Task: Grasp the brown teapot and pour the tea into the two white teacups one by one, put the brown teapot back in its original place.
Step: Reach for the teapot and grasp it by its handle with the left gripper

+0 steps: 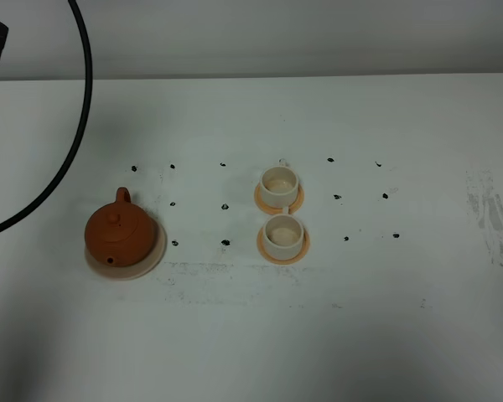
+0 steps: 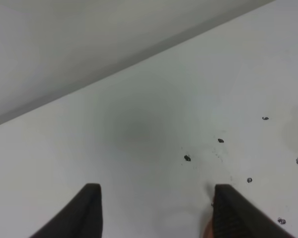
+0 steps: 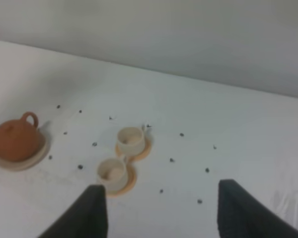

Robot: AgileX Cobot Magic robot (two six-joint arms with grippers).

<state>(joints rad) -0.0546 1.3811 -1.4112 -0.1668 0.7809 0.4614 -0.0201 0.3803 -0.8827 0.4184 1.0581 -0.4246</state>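
Round squat reddish-brown clay teapot (image 1: 117, 234) sits ungrasped on round flat beige saucer (image 1: 155, 253) at left of white worktop (image 1: 402, 318); far cream-white cylindrical teacup (image 1: 279, 182) and near cream-white teacup (image 1: 282, 236) show pale insides; left end effector (image 2: 157, 198) and right end effector (image 3: 162, 196) gape empty; grasp, pours, return judged outstanding.

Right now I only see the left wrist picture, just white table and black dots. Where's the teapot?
Observer: The brown teapot sits on its beige saucer, left side of the high view.
Child: And the cups?
Observer: The far teacup and the near teacup stand mid-table, each on an orange coaster.
Child: Is the other gripper holding anything?
Observer: No, the right gripper is open and empty.
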